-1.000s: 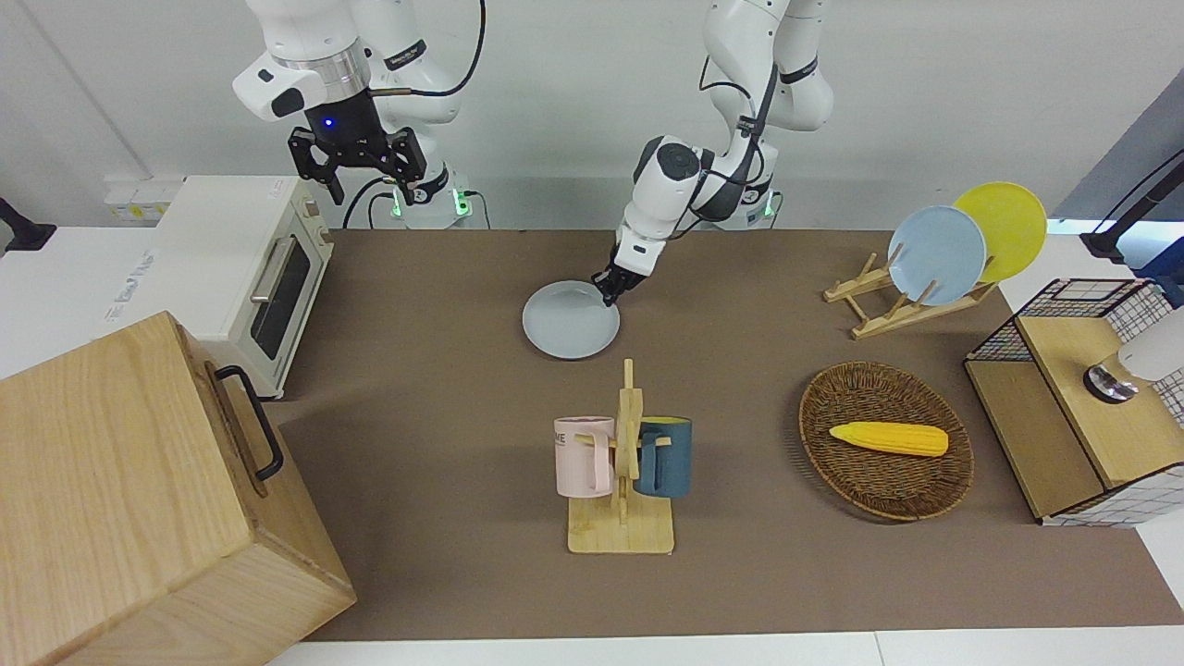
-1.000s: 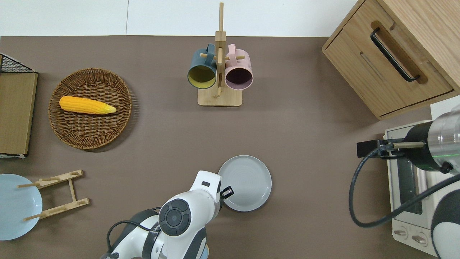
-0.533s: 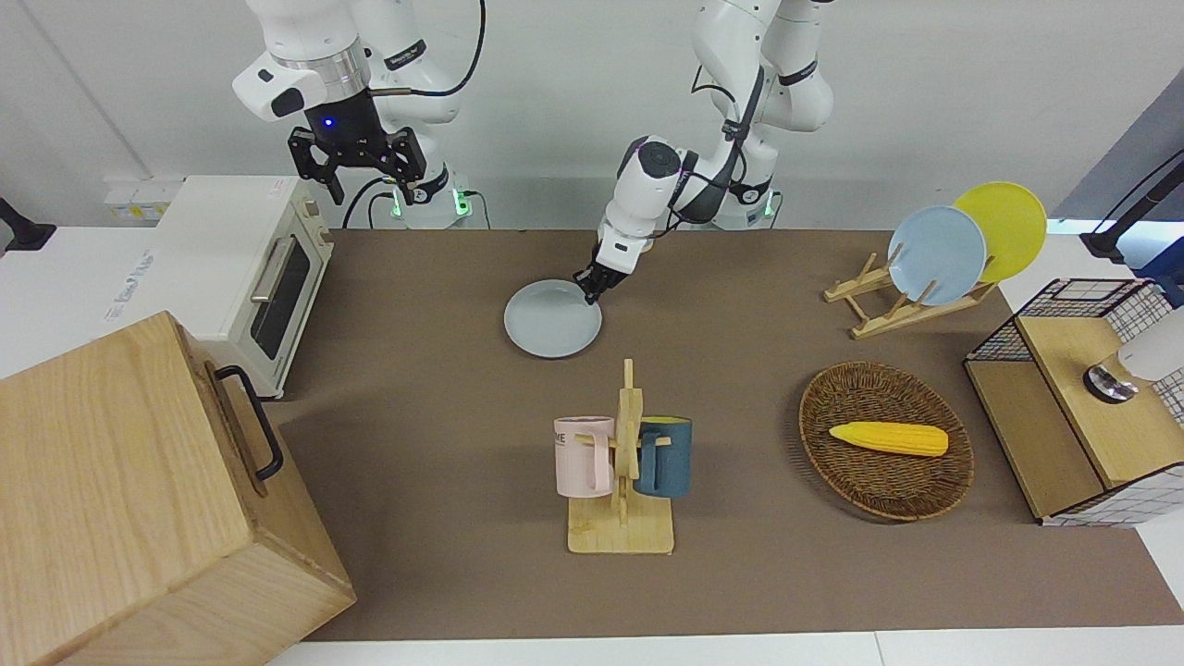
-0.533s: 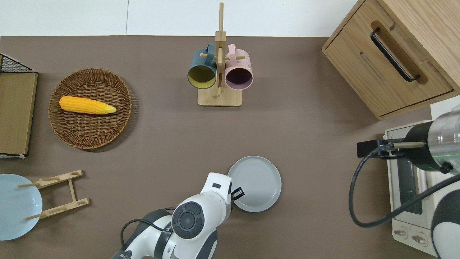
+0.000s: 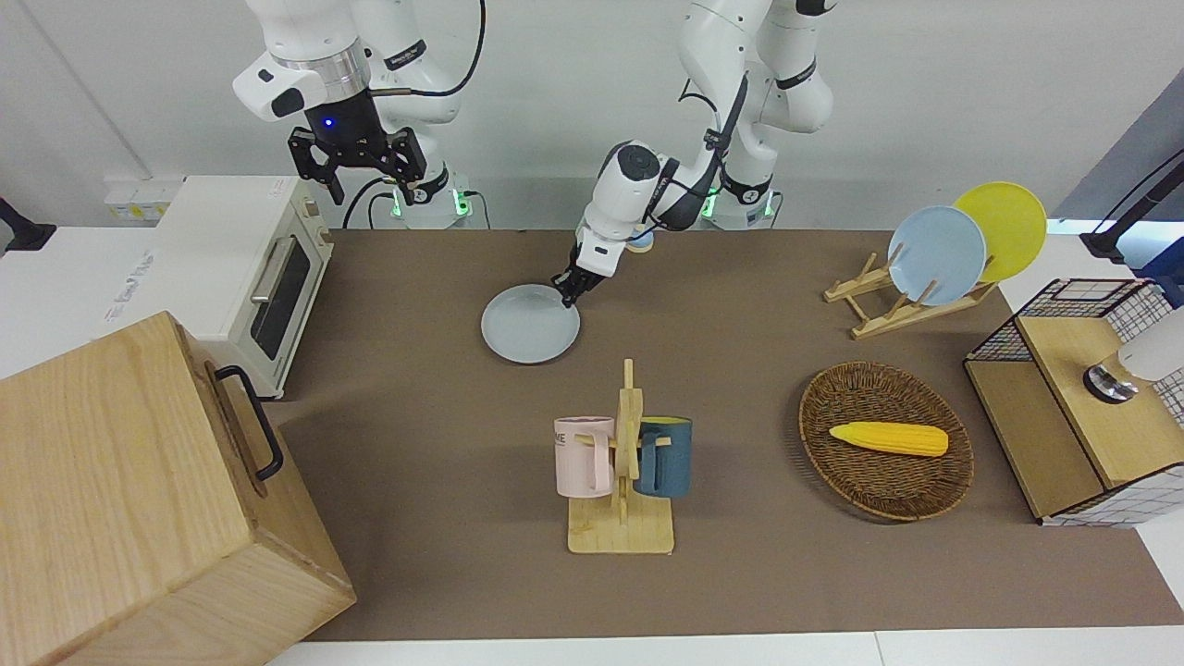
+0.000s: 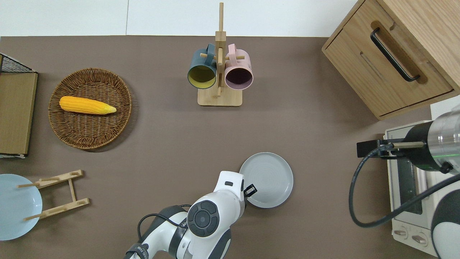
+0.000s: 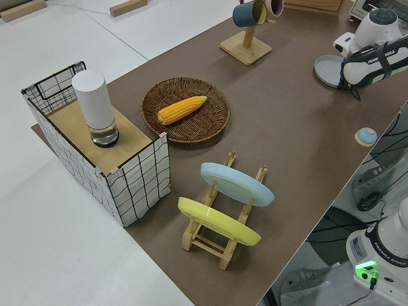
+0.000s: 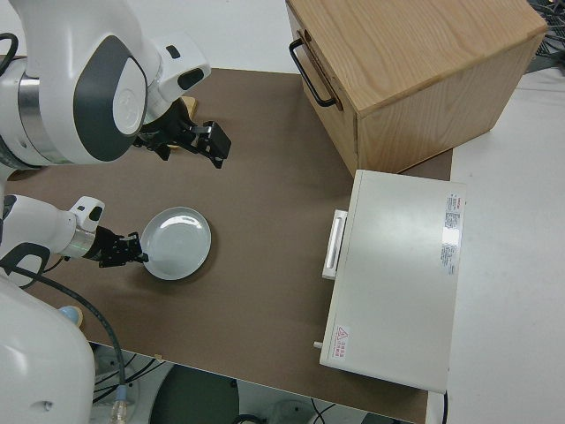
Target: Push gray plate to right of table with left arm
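The gray plate [image 5: 530,324] [image 6: 266,180] [image 8: 178,243] lies flat on the brown table [image 5: 416,416], near the robots' edge and nearer to them than the mug rack. My left gripper [image 5: 566,294] [image 6: 250,190] [image 8: 137,250] is low at the table, shut on the plate's rim. Its tips touch the plate's rim on the side toward the left arm's end. In the left side view the plate [image 7: 329,69] shows beside the left arm's wrist. My right gripper [image 5: 356,171] is open and parked.
A mug rack [image 5: 622,462] [image 6: 219,72] holds a pink and a blue mug. A toaster oven [image 5: 250,268] and a wooden cabinet [image 5: 120,499] stand at the right arm's end. A corn basket [image 5: 885,453], plate rack [image 5: 934,259] and wire shelf [image 5: 1082,398] stand at the left arm's end.
The left gripper has moved toward the right arm's end, and the gray plate has slid that way ahead of it. The right arm has not moved.
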Controlling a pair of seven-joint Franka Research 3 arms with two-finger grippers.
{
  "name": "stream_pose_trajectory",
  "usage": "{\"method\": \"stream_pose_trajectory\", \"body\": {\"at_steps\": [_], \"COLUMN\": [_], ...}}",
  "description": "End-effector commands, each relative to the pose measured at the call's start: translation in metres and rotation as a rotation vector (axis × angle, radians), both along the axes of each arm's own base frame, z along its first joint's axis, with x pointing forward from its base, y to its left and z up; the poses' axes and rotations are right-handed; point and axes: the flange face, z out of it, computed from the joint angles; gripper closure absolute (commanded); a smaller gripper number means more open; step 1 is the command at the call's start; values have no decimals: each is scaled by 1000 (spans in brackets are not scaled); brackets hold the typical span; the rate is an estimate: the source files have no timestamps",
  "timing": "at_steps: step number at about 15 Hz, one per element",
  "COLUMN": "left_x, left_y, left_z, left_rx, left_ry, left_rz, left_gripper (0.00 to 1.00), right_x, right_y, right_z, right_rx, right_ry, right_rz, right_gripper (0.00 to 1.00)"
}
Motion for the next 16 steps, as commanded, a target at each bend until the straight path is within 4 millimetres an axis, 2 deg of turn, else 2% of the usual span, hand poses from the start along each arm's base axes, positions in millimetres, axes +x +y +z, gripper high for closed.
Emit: {"method": "stream_pose_trajectory", "body": {"at_steps": [1,4,5,7,11,13,16], "left_x": [-4,1,3,6,15,22,38], "left_y": [-9,-6,-4,1,21,36,68], "left_z": [-26,-21,-17,-1,42,56,70], "left_rx": [6,3,0,2,20,31,49], "left_ry": [40,32,27,37,72,80,105], "left_rz": [14,13,16,17,16,9,-30], "left_gripper": [876,548,414,221,26,19,13], "right_x": [-8,-8,-8,-8,-8,-8,-8], "right_y": [0,0,0,0,0,0,0], "right_z": [0,0,0,0,0,0,0], "right_rx": [9,9,9,9,9,9,9], "right_ry": [3,3,3,3,5,3,3], "right_rz": [-21,-21,-21,-21,-21,-22,-21], "right_gripper": [5,5,5,5,5,5,5]}}
